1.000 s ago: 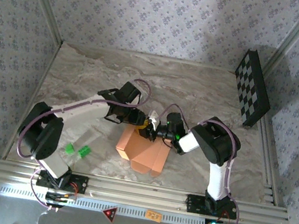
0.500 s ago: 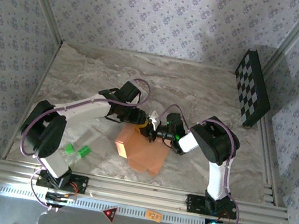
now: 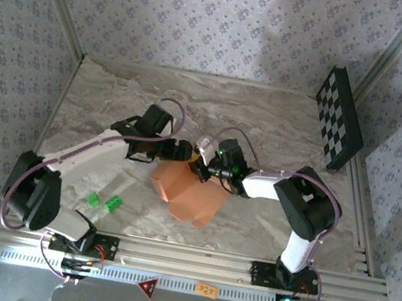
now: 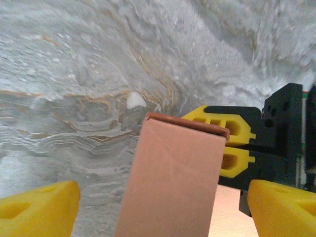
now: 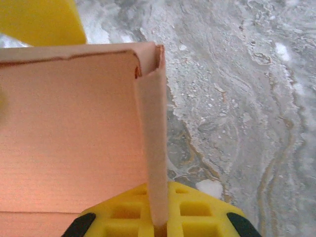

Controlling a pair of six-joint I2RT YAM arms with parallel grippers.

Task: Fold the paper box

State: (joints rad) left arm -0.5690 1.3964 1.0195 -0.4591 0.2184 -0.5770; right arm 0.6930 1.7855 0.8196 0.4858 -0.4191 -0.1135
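From above, two green pieces are lying at 8 o'clock on the table. The left gripper is hanging released, its yellow fingers straddling a raised flap of the paper box, which is sitting mid-table. The right gripper is pinching a thin box wall; overhead, both wrists are crowding that grasp, making it hard to read. The box's inner face is showing plain card, cropped at the frame edge. A checkerboard panel is leaning at 2 o'clock.
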